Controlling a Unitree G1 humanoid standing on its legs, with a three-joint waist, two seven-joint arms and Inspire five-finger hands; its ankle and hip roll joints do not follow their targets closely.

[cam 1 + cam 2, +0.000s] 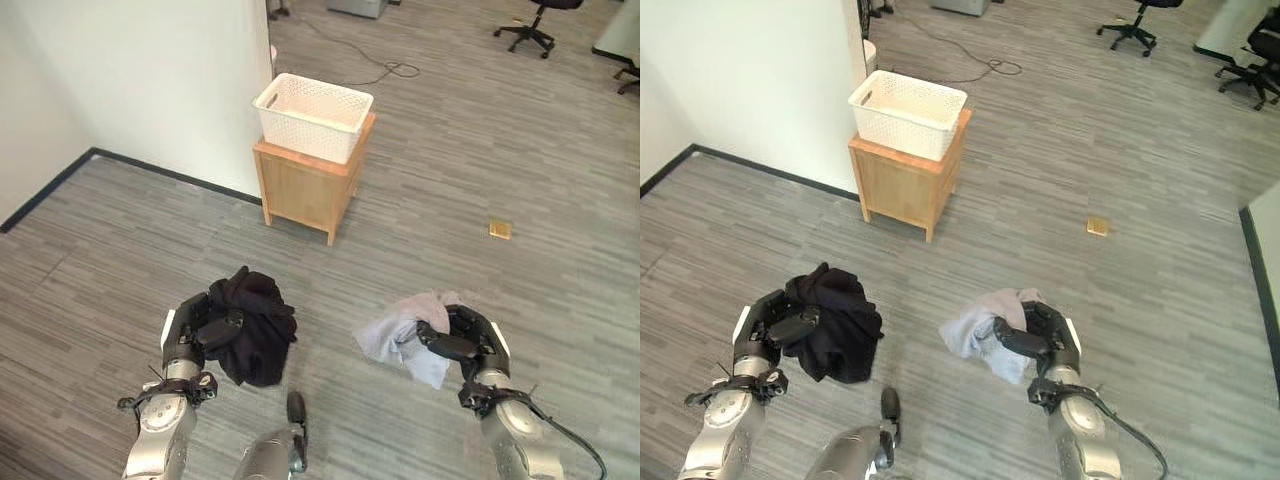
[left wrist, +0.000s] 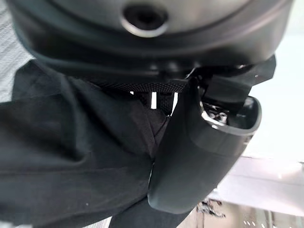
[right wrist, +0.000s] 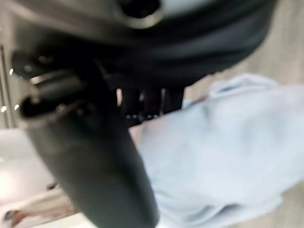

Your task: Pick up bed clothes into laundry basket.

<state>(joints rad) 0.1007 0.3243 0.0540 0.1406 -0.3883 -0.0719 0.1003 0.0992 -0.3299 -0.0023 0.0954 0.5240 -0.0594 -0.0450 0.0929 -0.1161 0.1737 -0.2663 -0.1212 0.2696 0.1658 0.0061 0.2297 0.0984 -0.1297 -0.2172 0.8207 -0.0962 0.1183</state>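
1. The left hand [image 1: 200, 325] is raised above the grey wood-pattern floor [image 1: 120, 250], its fingers curled round a crumpled black garment [image 1: 255, 330]; the left wrist view shows the thumb [image 2: 199, 156] pressed into the dark cloth.
2. The black garment bunches against the palm and hangs down on the hand's inner side, clear of the floor.
3. The right hand [image 1: 470, 340] is held up at about the same height, its fingers clamped on a pale blue-grey cloth [image 1: 400, 340] with a pinkish fold at its top.
4. The right wrist view shows the fingers [image 3: 147, 102] dug into the pale cloth [image 3: 223, 152], with the thumb lying across it.
5. The two bundles are well apart, one on each side of the view.
6. Ahead, a white perforated plastic laundry basket [image 1: 312, 116] sits on a small light wooden cabinet [image 1: 305, 190] that stands against the corner of a white wall [image 1: 150, 70].
7. A small tan square object [image 1: 500, 230] lies on the floor to the right of the cabinet.
8. Black wheeled office chairs [image 1: 530, 30] stand at the far right, and a dark cable [image 1: 390, 70] loops on the floor beyond the basket.
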